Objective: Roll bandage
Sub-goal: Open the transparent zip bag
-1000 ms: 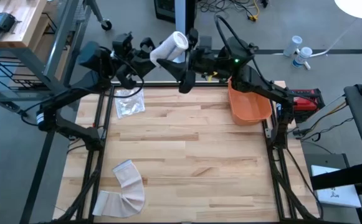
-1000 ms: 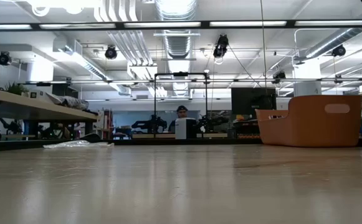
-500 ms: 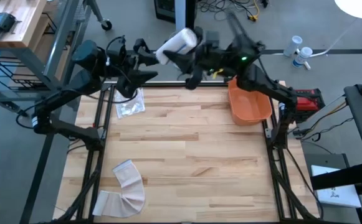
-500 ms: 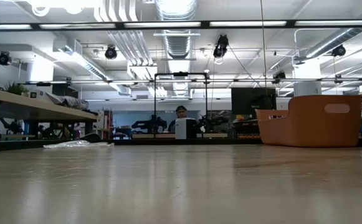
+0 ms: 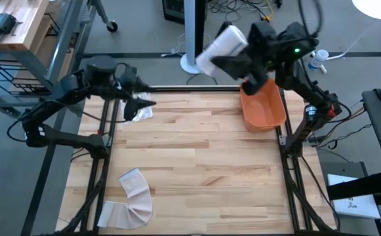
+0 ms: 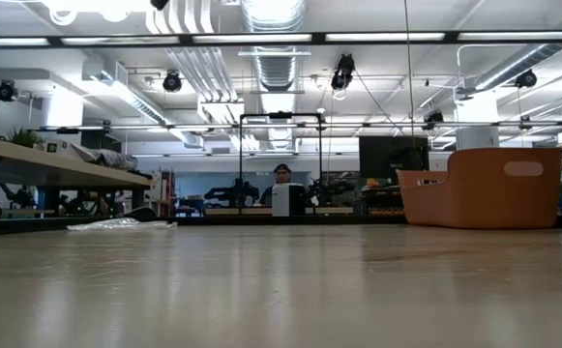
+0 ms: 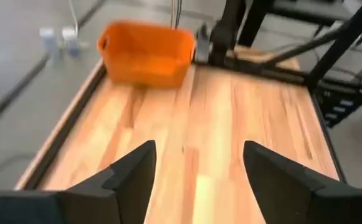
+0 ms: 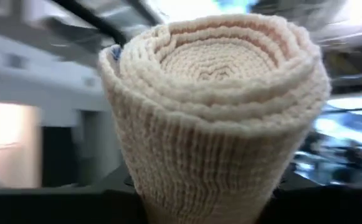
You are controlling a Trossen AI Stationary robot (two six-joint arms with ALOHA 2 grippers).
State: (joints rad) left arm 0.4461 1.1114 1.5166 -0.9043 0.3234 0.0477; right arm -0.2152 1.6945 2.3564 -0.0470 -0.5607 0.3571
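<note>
Looks like the rolling itself is pretty much done. The cream woven bandage roll [image 8: 221,106] is a tight cylinder with neat spiral layers showing at its end, and it's clamped upright between the jaws of the right gripper [image 5: 239,62], which are closed partway onto its lower part. That arm is up in the air well above and past the far rim of the orange plastic bin [image 5: 263,110], off to its left, so my guess is all that's left for this roll is dropping it in and letting go.

The left gripper [image 7: 196,177] has its jaws spread wide with nothing between them. Straight ahead of them is bare light wooden plank tabletop [image 7: 230,137], with the bin well beyond at the far end. In the overhead view that gripper sits over the crinkly clear plastic wrapper [image 5: 140,111] near the tabletop's back-left corner.

Not everything's finished though: a second flat strip of pale bandage [image 5: 131,196] is lying loose and kinked on the tabletop, well apart from both sets of jaws, so if the job covers that one too, there's another round to go.

Texture-wise the roll is knitted, soft and a bit fuzzy, probably squishes under the grip. The bin is smooth, rigid, rounded-corner plastic. The wood is glossy and slick-looking.
</note>
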